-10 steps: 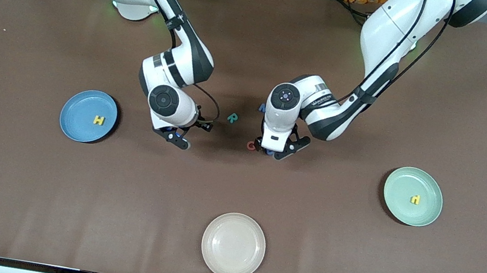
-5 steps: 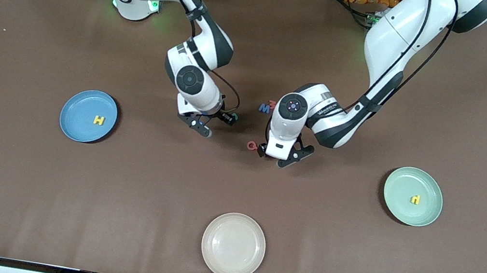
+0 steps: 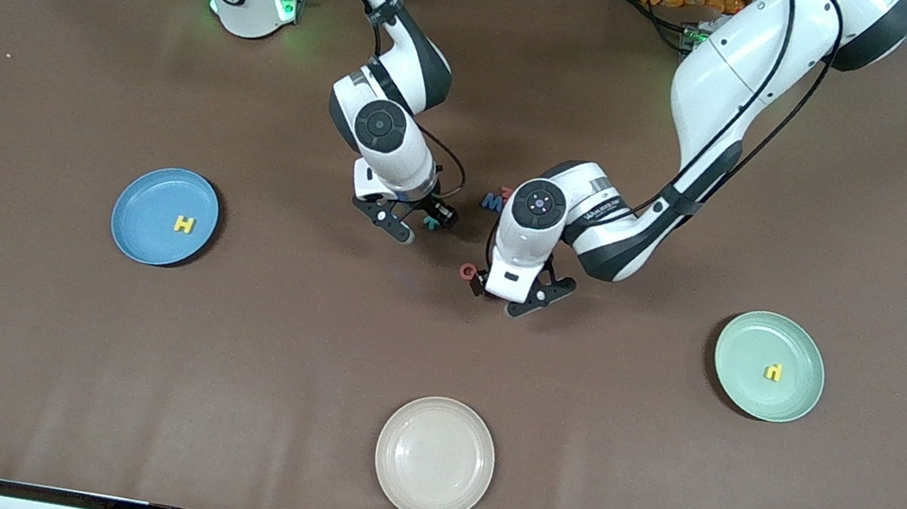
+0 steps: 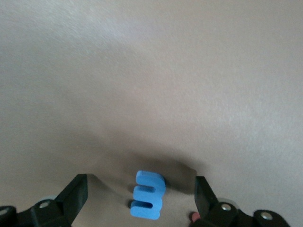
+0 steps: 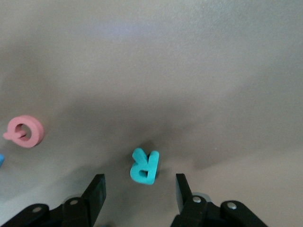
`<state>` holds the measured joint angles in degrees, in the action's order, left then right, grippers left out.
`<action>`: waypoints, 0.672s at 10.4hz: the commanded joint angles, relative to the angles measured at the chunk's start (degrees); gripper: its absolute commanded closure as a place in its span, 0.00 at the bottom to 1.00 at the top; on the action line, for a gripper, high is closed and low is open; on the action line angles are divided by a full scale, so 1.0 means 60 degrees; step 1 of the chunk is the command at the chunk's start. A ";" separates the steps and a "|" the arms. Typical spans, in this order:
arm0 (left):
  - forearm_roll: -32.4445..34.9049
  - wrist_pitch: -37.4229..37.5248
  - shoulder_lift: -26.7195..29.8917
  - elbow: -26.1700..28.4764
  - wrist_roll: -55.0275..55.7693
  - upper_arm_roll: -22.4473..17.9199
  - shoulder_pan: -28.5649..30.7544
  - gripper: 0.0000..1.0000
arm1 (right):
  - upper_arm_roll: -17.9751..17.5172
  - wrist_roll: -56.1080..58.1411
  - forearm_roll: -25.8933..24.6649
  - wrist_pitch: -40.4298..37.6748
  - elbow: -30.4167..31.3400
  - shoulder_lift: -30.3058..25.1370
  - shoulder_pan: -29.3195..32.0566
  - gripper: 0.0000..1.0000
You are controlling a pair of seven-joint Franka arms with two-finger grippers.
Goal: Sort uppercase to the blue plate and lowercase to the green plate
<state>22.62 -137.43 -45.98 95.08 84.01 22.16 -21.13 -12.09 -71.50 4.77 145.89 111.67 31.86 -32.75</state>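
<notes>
My right gripper (image 3: 413, 223) is open, low over the teal R (image 3: 429, 222); in the right wrist view the R (image 5: 144, 165) lies just ahead of the gripper (image 5: 140, 185), in line with its gap. My left gripper (image 3: 513, 291) is open beside the red Q (image 3: 468, 272), its jaws either side of a blue lowercase letter (image 4: 149, 196). The blue M (image 3: 493, 203) and the red m (image 3: 505, 193) lie close together, farther from the front camera. The blue plate (image 3: 144, 196) holds the yellow H (image 3: 185, 225). The green plate (image 3: 753, 343) holds the yellow lowercase letter (image 3: 773, 372).
A cream plate (image 3: 439, 434) sits at the table's edge nearest the front camera. The red Q (image 5: 26, 131) also shows in the right wrist view. The two grippers work close together at mid-table.
My right arm has swung further toward mid-table, and its gripper now covers the teal R. My left gripper has shifted only slightly beside the red Q.
</notes>
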 commanded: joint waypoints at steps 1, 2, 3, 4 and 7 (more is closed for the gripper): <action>0.0142 -0.0035 -0.0173 -0.0247 -0.0335 0.0013 -0.0037 0.00 | -0.0051 -0.1044 -0.0997 0.0236 0.0167 0.0036 -0.0005 0.32; 0.0142 -0.0035 -0.0144 -0.0247 -0.0335 0.0013 -0.0037 0.00 | -0.0065 -0.1381 -0.1218 0.0251 0.0109 0.0168 -0.0019 0.35; 0.0142 -0.0035 -0.0130 -0.0247 -0.0350 0.0013 -0.0037 0.00 | -0.0066 -0.1761 -0.1351 0.0294 0.0080 0.0227 -0.0136 0.35; 0.0142 -0.0035 -0.0115 -0.0232 -0.0350 0.0013 -0.0037 0.00 | -0.0066 -0.1997 -0.1381 0.0280 -0.0051 0.0286 -0.0137 0.36; 0.0127 -0.0006 -0.0115 -0.0218 -0.0321 0.0043 -0.0052 0.17 | -0.0066 -0.2029 -0.1411 0.0295 -0.0403 0.0666 -0.0151 0.39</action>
<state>22.62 -137.45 -46.39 94.43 82.60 22.22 -21.22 -12.16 -81.81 -2.12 147.60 111.28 34.04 -33.73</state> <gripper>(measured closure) 0.009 0.374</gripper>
